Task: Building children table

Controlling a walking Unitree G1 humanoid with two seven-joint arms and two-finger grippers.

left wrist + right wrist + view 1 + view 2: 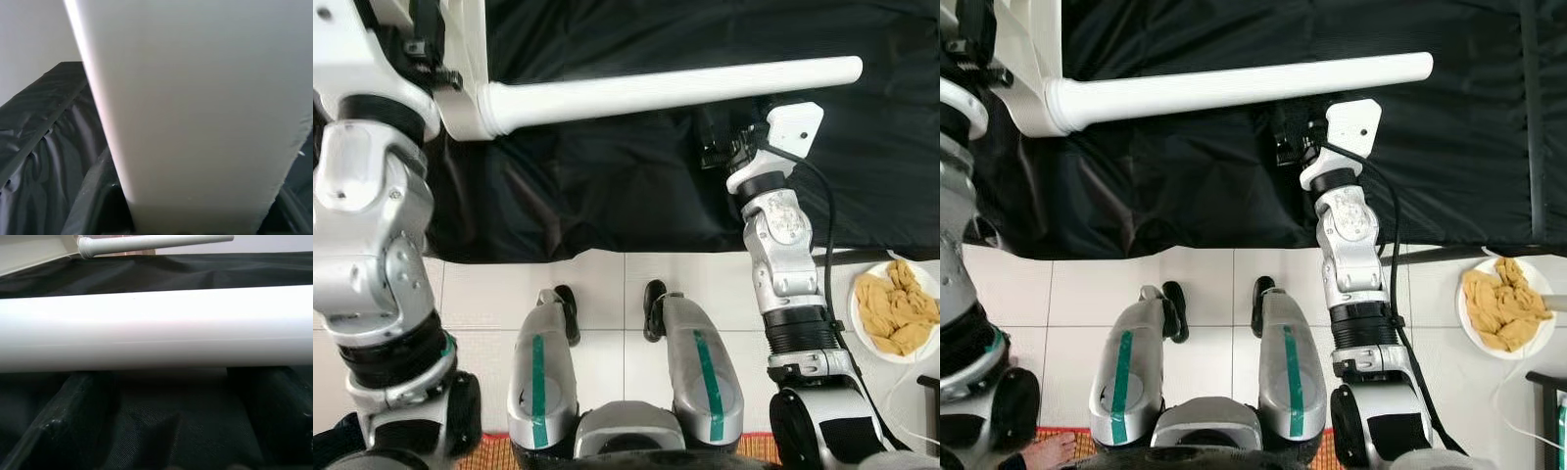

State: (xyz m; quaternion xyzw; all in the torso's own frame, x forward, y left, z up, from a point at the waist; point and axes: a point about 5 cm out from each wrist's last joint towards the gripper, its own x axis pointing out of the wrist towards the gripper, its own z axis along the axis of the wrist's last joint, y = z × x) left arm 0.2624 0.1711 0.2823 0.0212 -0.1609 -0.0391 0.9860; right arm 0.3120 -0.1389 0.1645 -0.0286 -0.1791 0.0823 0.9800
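Observation:
A white table top (470, 69) lies on a black cloth (607, 196) at the far left, with one long white leg (675, 88) sticking out of it to the right. My left gripper (426, 54) is up at the panel; in the left wrist view the white panel (195, 112) sits between its dark fingers (93, 196). My right gripper (724, 142) is just under the leg's outer half. In the right wrist view the leg (156, 328) runs across both spread fingers (73, 421). A second white leg (151, 242) shows farther back.
The cloth's front edge runs above a pale tiled floor (607, 284). A white plate (862, 328) holding a crumpled yellow cloth rests on the floor at the right. My own legs (543, 372) stand below. A person's foot (1048, 452) rests on a woven mat.

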